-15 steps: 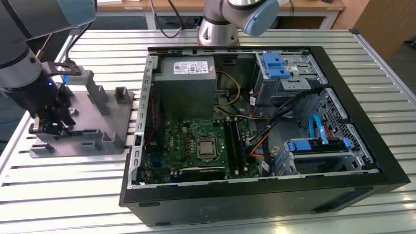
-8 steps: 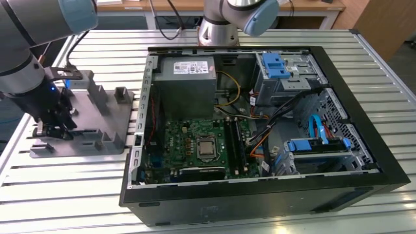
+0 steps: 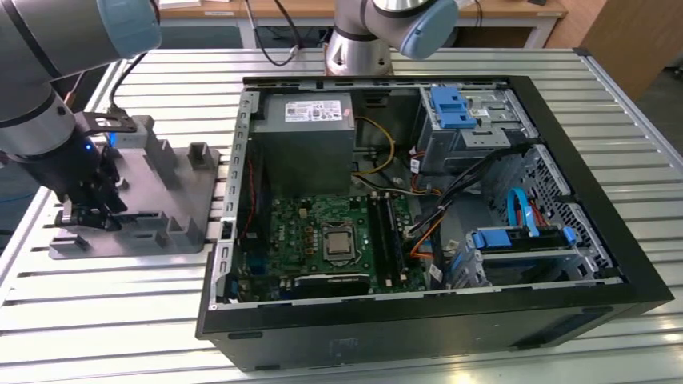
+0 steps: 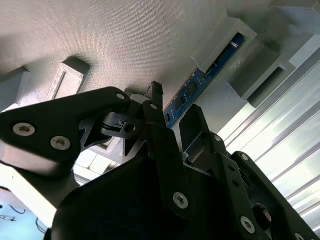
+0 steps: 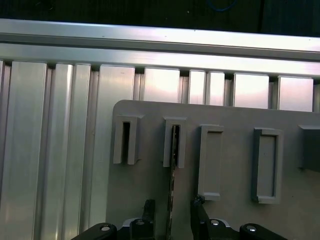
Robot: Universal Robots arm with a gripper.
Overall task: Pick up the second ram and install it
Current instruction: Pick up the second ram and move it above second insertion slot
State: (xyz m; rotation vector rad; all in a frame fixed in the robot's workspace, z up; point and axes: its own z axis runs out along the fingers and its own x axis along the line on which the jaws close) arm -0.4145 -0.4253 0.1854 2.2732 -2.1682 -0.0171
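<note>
Grey fixture [image 3: 149, 192] holds the second ram [image 5: 174, 145] on edge in a slot. Gripper [image 5: 172, 206] straddles it, fingers [image 5: 148, 207] parted, gaps either side.

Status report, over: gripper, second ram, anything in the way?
Gripper open, jaws either side of second ram. Ram on edge in grey fixture, not yet lifted. Slot block around its far end.

You have a table [image 5: 75, 150] of ribbed bare aluminium, smooth with a satin sheen. Your fixture [image 4: 130, 45] is matt grey plastic with a fine lined grain. The gripper [image 5: 172, 202] is matt black, its screws [image 4: 181, 200] bright metal. The ram [image 4: 192, 85] is smooth circuit board. The case [image 3: 427, 336] is matt black.
</note>
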